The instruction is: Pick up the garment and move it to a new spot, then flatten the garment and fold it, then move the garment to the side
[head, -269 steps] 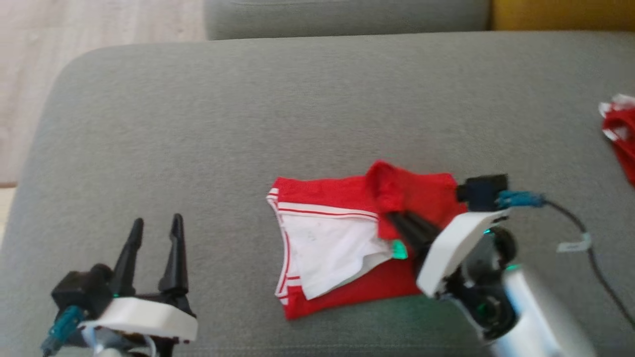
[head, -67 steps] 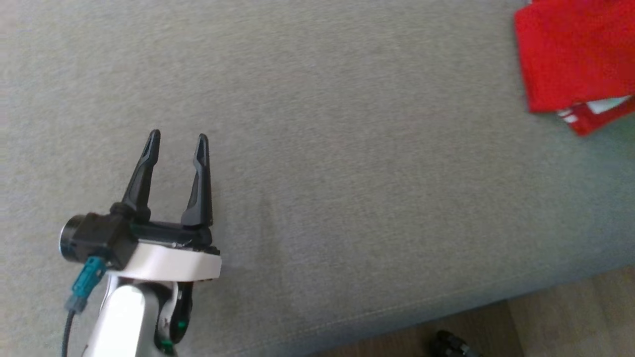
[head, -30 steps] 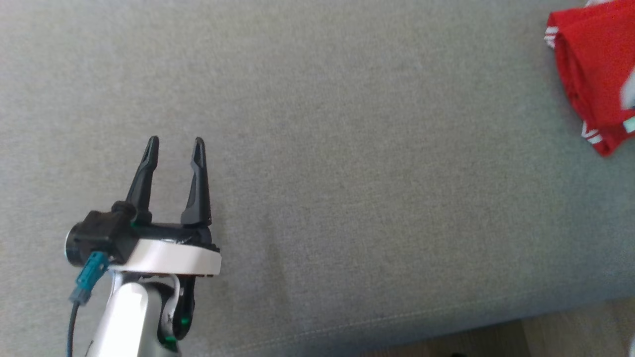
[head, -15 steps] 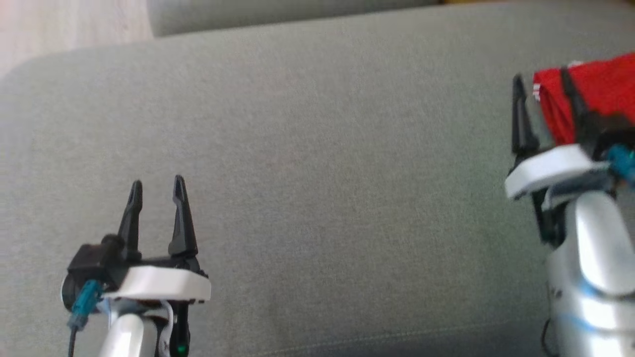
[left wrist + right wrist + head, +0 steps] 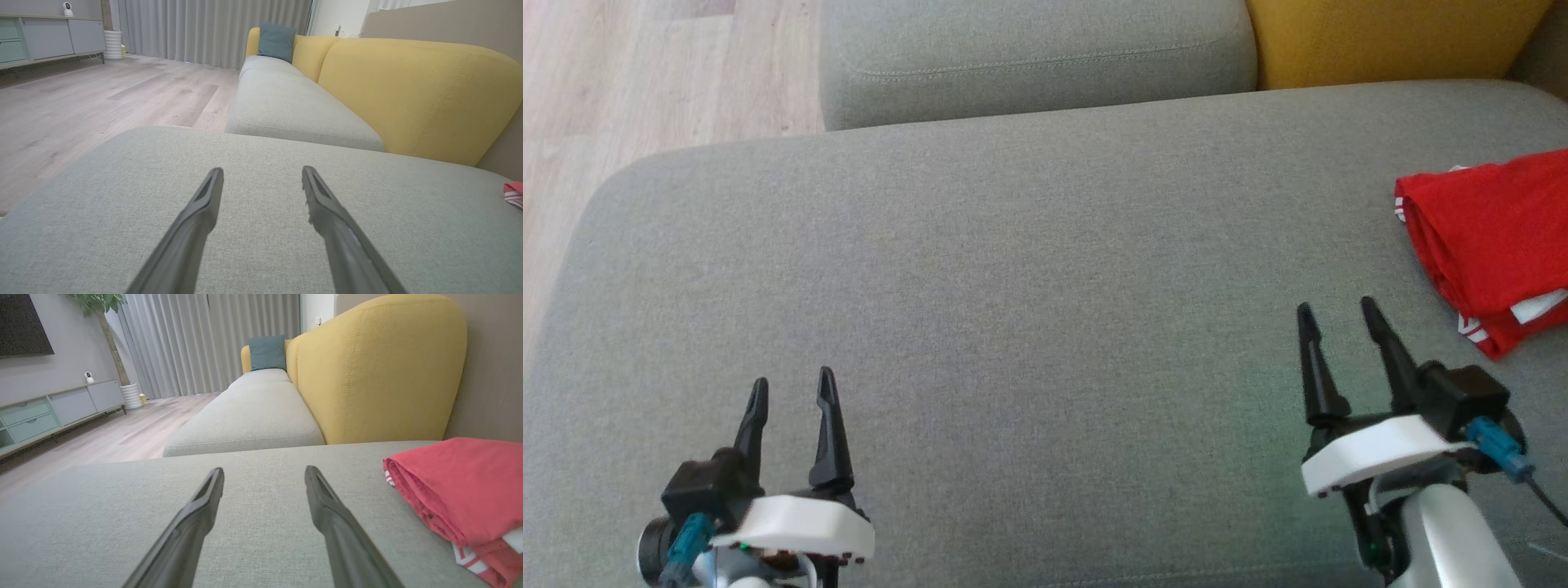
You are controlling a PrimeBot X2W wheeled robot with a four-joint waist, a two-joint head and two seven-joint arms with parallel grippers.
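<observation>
Garment: I see one red garment (image 5: 1494,237), folded in layers, with thin white stripes at its edge and a white part showing at the near corner.
Garment place: it lies at the right side of the grey seat cushion (image 5: 1013,269), ahead and to the right of my right gripper (image 5: 1337,305), near it but not touching.
Right gripper: released, fingers apart, nothing between them.
Left gripper (image 5: 793,377): released too, holding nothing, at the near left, well apart from the garment.
Surface: plain grey woven fabric with a rounded left corner.
Room: a yellow backrest (image 5: 1388,41) and a second grey cushion (image 5: 1037,57) behind; pale wooden floor (image 5: 645,82) to the left; grey curtains (image 5: 212,339), a teal pillow (image 5: 267,352) and a low sideboard (image 5: 53,408) farther away.
Count: one garment, two grippers, two grey cushions, one pillow.
</observation>
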